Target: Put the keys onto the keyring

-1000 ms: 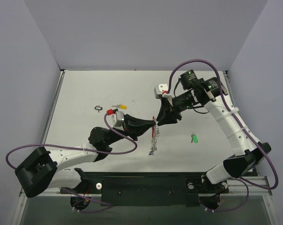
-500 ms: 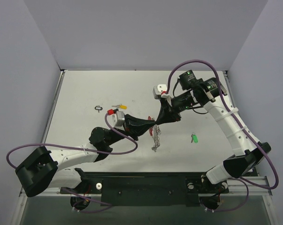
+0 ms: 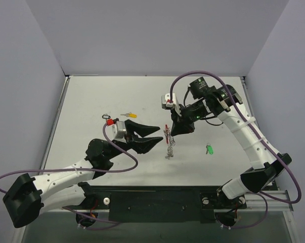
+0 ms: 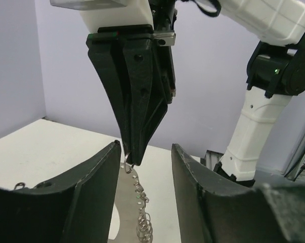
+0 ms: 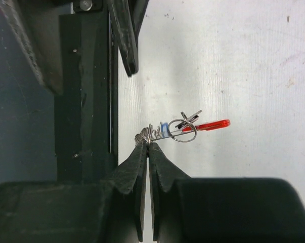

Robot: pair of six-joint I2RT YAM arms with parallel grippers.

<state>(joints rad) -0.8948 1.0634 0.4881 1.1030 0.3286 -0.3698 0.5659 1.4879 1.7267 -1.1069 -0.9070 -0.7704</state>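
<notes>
as the left gripper (image 3: 161, 135) lets go and draws back to the left of the keyring (image 3: 167, 146), its jaws now stand apart with nothing between them, where a second ago they were shut at the ring's top end. a yellow-headed key (image 3: 129, 115) lies on the table further left of the keyring and beyond it, not yet threaded. the keyring itself hangs at the centre, its red plastic piece uppermost and the silver coil trailing down with its lower end in the air well above the table. the right gripper (image 5: 148, 144) holds it alone, jaws pressed together on the coil's upper end, and has lowered it slightly as the left arm drew away. a blue bit shows among the coils beside the red piece, perhaps a key already on; it is too small to be sure. to the right of the keyring, a green-headed key (image 3: 210, 149) lies loose on the table. the handover appears to free the left arm to fetch another key, so the job looks partly done at best.
</notes>
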